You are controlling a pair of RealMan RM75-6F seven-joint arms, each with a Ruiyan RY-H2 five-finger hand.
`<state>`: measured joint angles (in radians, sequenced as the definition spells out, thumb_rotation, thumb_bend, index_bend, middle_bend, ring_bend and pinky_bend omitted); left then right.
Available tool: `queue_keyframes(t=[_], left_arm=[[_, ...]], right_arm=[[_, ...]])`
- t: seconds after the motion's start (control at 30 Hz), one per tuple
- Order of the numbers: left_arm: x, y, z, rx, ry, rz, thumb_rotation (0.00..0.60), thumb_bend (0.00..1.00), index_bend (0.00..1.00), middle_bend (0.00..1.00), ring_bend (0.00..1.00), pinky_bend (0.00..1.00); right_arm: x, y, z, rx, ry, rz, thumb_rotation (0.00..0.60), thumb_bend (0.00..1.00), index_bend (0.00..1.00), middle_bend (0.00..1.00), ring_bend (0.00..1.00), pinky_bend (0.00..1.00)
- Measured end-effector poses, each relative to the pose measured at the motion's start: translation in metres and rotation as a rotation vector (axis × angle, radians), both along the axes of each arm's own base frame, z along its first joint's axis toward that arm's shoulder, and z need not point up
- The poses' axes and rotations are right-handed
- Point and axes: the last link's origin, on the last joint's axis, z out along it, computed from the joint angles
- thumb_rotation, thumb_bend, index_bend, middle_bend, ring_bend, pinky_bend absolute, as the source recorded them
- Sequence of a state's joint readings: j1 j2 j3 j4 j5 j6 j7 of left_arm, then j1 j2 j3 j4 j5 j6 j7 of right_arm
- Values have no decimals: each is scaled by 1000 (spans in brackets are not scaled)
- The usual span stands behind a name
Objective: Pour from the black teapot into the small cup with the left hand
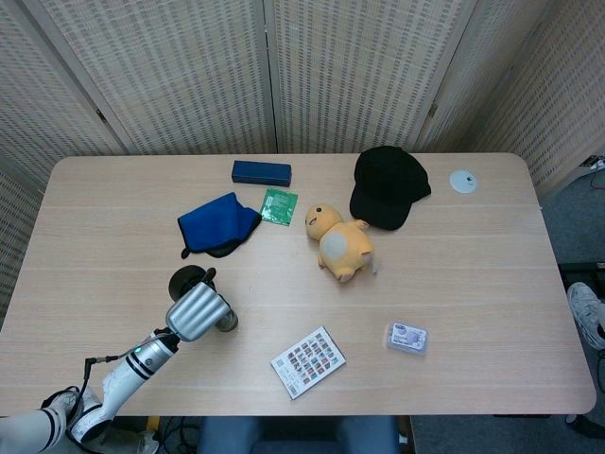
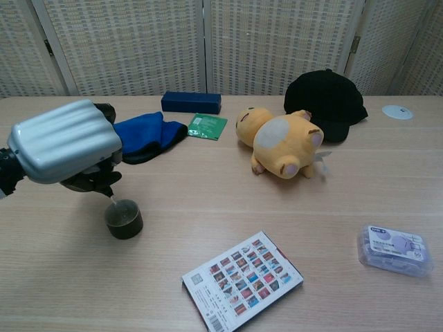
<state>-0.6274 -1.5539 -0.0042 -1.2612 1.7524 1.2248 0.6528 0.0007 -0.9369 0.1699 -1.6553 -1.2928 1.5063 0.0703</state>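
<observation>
One left hand (image 1: 197,310) shows in the head view, fingers wrapped around one black teapot (image 1: 186,281), with one small cup (image 1: 227,320) below its spout. One plush toy (image 1: 340,244) and one black cap (image 1: 388,186) sit close together. Chest view: teapot spout tilts over the cup (image 2: 124,218), with one card sheet (image 2: 242,279) and one blue box (image 2: 191,102) around.

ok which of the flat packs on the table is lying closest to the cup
The colourful card pack, just right of the small cup. The green packet, blue box and purple pack lie farther off.
</observation>
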Motion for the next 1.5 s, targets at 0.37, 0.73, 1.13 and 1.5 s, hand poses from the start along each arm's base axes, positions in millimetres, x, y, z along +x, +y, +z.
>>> queue_keyframes(t=[0.37,0.73,1.13,1.5], left_arm=[[0,-1,0,-1,-2,5,556,402,1000,1000,917,361],[1,-1,1,-4,-12,12,539,402,1000,1000,918,363],[1,-1,2,-6,-35,28,522,402,1000,1000,917,363],[1,3,6,-2,-87,53,497,402,1000,1000,915,363]], right_arm=[[1,0,0,-1,0,2,600,306,228,268,170,45],[1,0,0,-2,0,4,600,306,228,268,169,45],[1,-1,-1,2,0,4,600,306,228,268,169,45],[1,-1,0,-3,0,3,600,306,228,268,170,45]])
